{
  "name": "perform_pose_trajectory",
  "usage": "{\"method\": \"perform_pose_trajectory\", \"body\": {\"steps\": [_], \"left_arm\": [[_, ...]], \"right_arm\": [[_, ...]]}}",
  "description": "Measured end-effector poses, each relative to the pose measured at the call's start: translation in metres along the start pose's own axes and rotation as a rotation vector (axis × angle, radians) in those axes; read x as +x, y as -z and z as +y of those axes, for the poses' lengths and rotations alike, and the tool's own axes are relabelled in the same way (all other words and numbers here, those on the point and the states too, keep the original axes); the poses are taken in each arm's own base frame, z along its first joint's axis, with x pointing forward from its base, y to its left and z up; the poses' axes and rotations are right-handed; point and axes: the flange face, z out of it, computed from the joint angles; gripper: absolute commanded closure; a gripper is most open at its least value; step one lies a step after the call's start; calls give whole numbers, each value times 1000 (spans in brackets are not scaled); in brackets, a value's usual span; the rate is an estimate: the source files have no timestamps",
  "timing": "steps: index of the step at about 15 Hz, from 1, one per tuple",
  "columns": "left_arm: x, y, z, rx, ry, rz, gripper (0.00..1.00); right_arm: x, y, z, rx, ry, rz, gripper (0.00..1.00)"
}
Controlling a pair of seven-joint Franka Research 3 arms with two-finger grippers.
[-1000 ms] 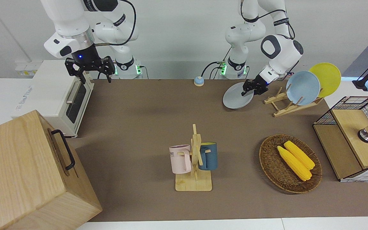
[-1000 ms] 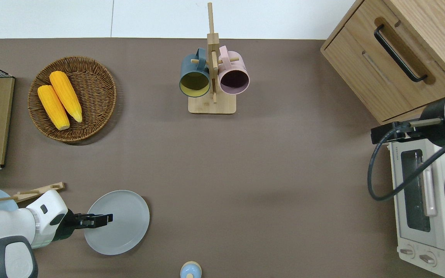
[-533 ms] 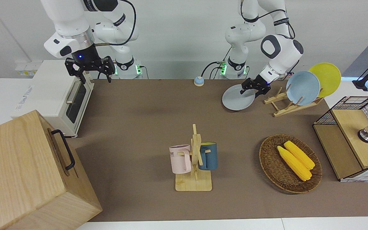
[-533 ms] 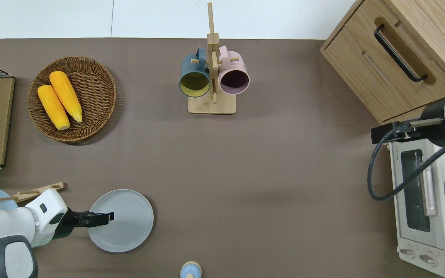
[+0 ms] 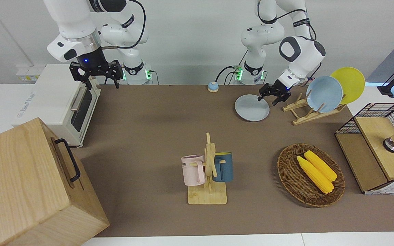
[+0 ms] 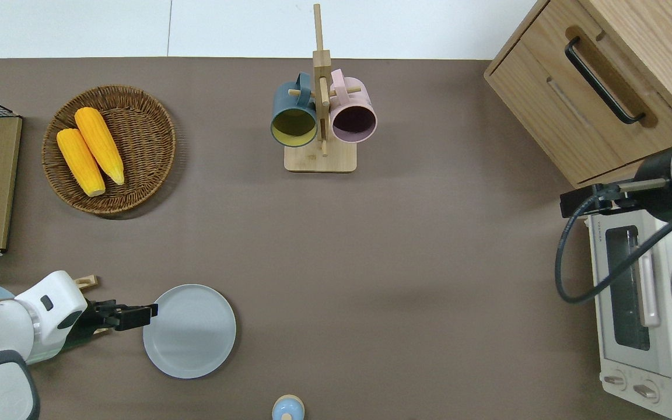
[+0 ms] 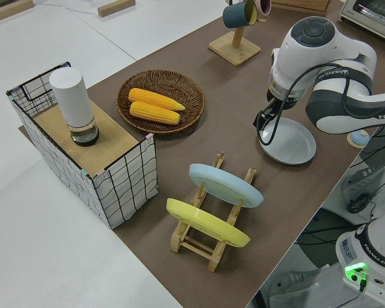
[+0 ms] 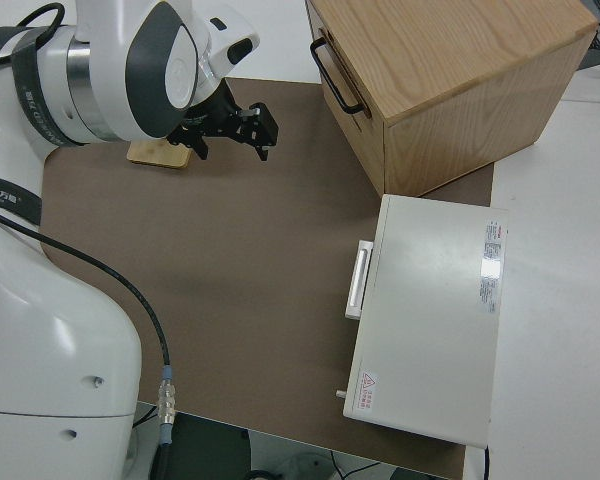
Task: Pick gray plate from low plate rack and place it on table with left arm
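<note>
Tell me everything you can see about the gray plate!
The gray plate is round, shallow and pale blue-gray, with a low raised rim and a smooth, matte look. It is empty and lies flat, right side up, on the brown table, beside the low plate rack toward the left arm's end. The left gripper is open above its edge, and nothing but the table touches the plate.

White jointed arms point(image 5: 299, 51), dark gray joint caps, black cables, black end effectors, blue wrist lights
</note>
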Motion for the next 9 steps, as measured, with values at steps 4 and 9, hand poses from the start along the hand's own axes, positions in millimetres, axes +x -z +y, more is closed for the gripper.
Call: {"method": "perform_pose_trajectory", "body": {"steps": [4, 9], "left_arm": [[17, 54, 20, 82, -17, -57, 2], [32, 128, 52, 156, -4, -85, 2]], "right_arm": [[0, 0, 0, 0, 0, 0, 17], [0, 0, 0, 0, 0, 0, 17]]}}
